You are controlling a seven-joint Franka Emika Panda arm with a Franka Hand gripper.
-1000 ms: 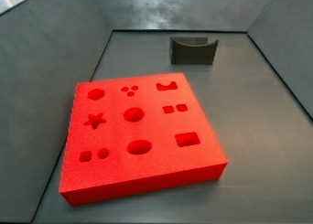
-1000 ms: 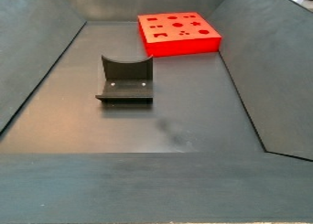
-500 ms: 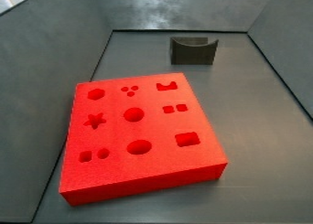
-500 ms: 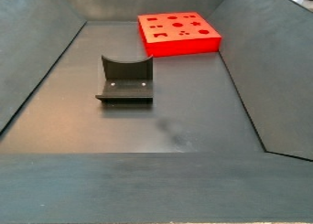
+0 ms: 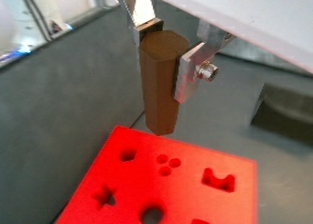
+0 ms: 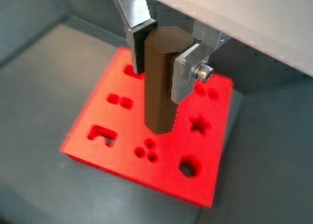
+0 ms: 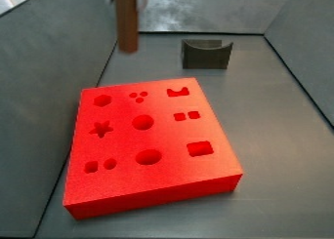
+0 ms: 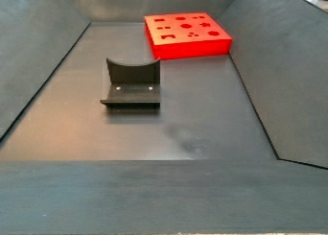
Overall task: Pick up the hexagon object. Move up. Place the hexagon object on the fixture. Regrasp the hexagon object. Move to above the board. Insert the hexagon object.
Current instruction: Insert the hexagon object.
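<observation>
The brown peg (image 7: pixel 127 19) is seen upright at the upper left in a side view, above the far end of the red board (image 7: pixel 150 199), which lies on the table (image 7: pixel 280 145). In both wrist views the peg is pinched by the pincer (image 5: pixel 167 54), hanging over the board. The notched fixture (image 7: pixel 206 54) stands farther right, apart.

Both wrist views peer down past the gripper (image 5: pixel 171 49) onto the board (image 6: pixel 123 127); both side views share board (image 7: pixel 150 136) and fixture (image 8: pixel 130 83).
</observation>
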